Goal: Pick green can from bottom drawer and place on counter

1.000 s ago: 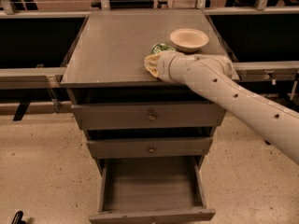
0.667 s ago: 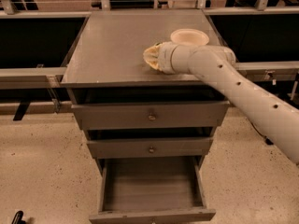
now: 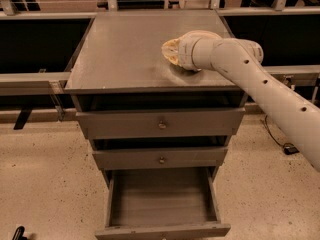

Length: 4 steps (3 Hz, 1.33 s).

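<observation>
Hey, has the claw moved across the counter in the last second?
Yes. The claw has shifted away from the front edge of the counter, toward the back, and it is over the counter's right half.

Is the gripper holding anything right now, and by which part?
Cannot tell. The gripper sits low over the right side of the flat grey-brown wooden counter; no green can shows at it, nor in the open deep bottom drawer.

Tool (image 3: 169,52), over surface (image 3: 125,49): hold was indiscernible. Arm (image 3: 270,91) ran off right edge. Bottom drawer (image 3: 162,204) front was cropped below.
</observation>
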Available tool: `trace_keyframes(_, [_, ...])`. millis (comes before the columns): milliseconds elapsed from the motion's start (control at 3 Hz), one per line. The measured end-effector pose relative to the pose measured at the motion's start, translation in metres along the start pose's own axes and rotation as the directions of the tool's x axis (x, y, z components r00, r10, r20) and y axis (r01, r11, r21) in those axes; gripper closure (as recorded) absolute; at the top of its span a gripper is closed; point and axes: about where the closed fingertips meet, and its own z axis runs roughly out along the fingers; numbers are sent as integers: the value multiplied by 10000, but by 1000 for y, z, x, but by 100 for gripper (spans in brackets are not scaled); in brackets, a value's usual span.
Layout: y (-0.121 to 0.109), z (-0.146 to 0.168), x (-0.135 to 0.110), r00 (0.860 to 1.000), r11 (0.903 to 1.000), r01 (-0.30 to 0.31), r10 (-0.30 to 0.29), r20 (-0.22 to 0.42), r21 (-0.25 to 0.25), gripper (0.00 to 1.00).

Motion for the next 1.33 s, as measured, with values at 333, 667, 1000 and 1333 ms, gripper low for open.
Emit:
trace_keyframes(333, [-4, 0, -1, 10000, 9999, 51, -51, -31, 103, 25])
trace_keyframes(667, [-10, -1, -1, 9998, 9996, 182, -180, -98, 213, 2])
trace_keyframes(1000, [-18, -6, 7, 9997, 9994, 120, -113, -226, 337, 0])
trace_keyframes(1333, [-18, -6, 8, 9997, 9993, 114, -106, -231, 343, 0])
